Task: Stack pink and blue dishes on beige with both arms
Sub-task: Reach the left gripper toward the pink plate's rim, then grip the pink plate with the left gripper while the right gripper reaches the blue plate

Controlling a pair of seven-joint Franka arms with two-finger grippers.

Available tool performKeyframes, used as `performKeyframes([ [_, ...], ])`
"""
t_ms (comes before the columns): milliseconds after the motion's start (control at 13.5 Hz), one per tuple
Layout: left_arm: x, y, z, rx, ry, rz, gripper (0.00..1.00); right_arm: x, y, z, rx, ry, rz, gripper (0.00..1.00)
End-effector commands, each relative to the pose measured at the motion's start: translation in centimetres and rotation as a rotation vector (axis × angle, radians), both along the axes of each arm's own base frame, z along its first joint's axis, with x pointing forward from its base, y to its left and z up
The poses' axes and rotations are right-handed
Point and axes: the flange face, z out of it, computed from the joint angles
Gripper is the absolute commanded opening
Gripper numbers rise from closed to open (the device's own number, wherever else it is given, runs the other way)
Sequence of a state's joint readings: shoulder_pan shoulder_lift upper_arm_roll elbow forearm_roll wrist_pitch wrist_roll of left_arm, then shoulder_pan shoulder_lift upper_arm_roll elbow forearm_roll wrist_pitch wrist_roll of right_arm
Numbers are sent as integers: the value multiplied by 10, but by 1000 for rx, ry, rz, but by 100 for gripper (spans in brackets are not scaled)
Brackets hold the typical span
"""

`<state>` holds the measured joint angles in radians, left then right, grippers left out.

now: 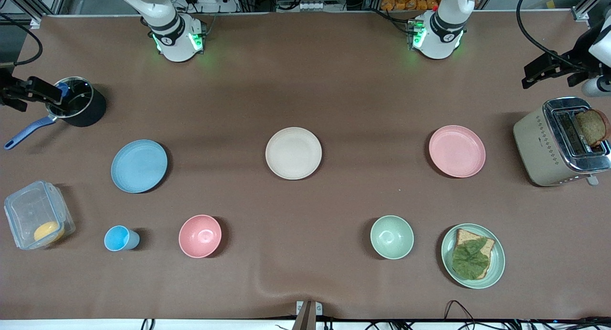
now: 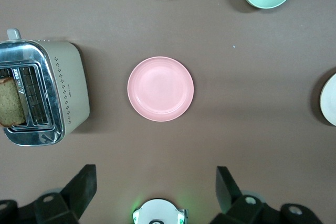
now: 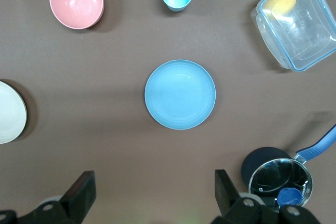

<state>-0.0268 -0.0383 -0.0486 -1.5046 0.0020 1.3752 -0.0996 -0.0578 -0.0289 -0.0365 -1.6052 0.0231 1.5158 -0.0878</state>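
1. Toaster (image 1: 558, 143) at the left arm's end holds a bread slice (image 1: 592, 126) in its slot.
2. Beige plate (image 1: 293, 153) sits mid-table, bare; pink plate (image 1: 457, 151) and blue plate (image 1: 139, 166) lie well apart at either side.
3. Clear box (image 1: 38, 215) holds something yellow (image 1: 48, 232).
4. Left gripper (image 2: 155, 184) and right gripper (image 3: 155, 184) hang with fingers spread wide.

White arms (image 1: 174, 31) with green-lit bases; black claws (image 2: 152, 195); black cables.
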Motion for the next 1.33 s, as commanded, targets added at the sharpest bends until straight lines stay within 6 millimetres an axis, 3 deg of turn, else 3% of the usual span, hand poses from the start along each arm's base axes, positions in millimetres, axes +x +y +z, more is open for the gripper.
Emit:
performKeyframes([
  [0, -8, 2, 11, 19, -8, 3, 100, -6, 3, 4, 2, -6, 10, 100],
  [221, -3, 4, 3, 39, 4, 8, 100, -6, 3, 4, 2, -6, 10, 100],
  [369, 11, 2, -26, 42, 54, 17, 100, -6, 3, 4, 2, -6, 10, 100],
  [591, 33, 15, -97, 54, 72, 29, 100, -6, 3, 4, 2, -6, 10, 100],
  [960, 32, 45, -215, 44, 15, 61, 100, -1, 0, -5, 3, 7, 5, 100],
  [1255, 28, 81, -303, 35, 7, 81, 100, 22, -10, -57, 1, 36, -9, 100],
])
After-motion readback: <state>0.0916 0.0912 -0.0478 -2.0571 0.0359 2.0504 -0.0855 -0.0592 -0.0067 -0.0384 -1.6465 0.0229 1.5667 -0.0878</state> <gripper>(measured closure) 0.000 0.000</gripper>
